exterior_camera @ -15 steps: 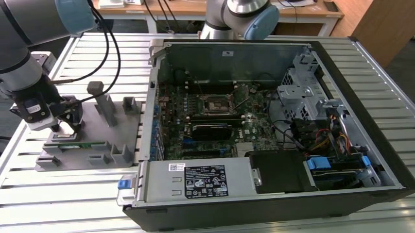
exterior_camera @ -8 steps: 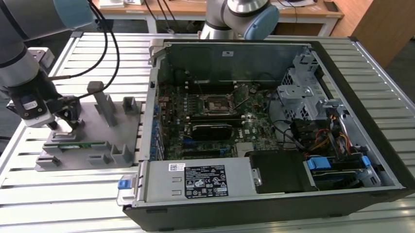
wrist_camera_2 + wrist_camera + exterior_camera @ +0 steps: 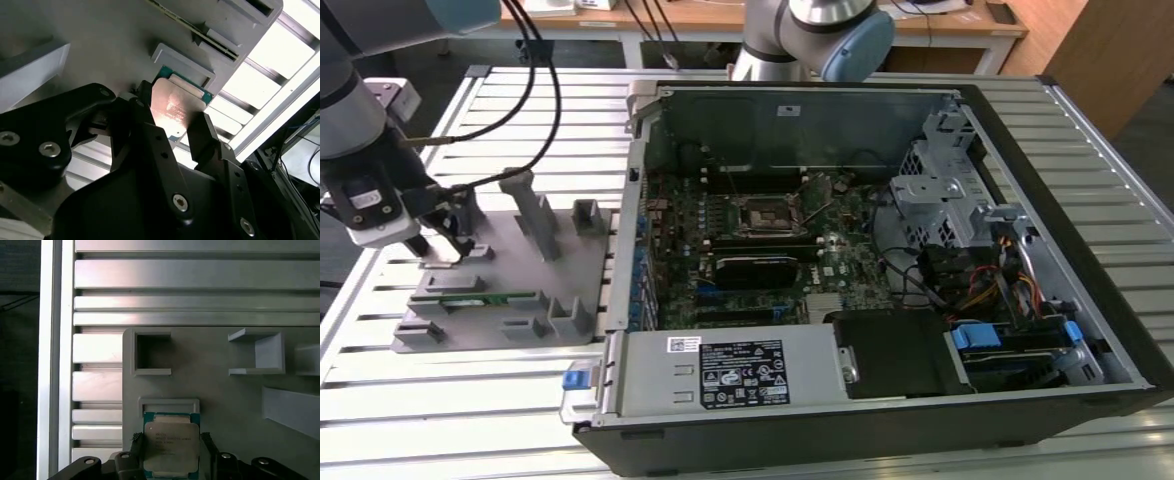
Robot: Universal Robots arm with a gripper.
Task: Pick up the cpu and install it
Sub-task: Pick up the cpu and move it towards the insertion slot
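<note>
Small flat square cpu: silvery-white metal top plate, faint dark print, teal-green rim. Matte black metal gripper: plain, grey screw heads. Moulded plastic holder tray: uniform light grey. Slatted aluminium table: bright silver, striped by dark grooves. Open computer case: black shell, dark green motherboard, blue clips.

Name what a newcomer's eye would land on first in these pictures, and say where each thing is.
The open computer case sits in the middle of the exterior view, its green motherboard bare inside. At that view's left the gripper hangs low over a grey holder on the slatted table. In the first wrist view the silvery cpu is held between the gripper's fingers, just above that holder.
</note>
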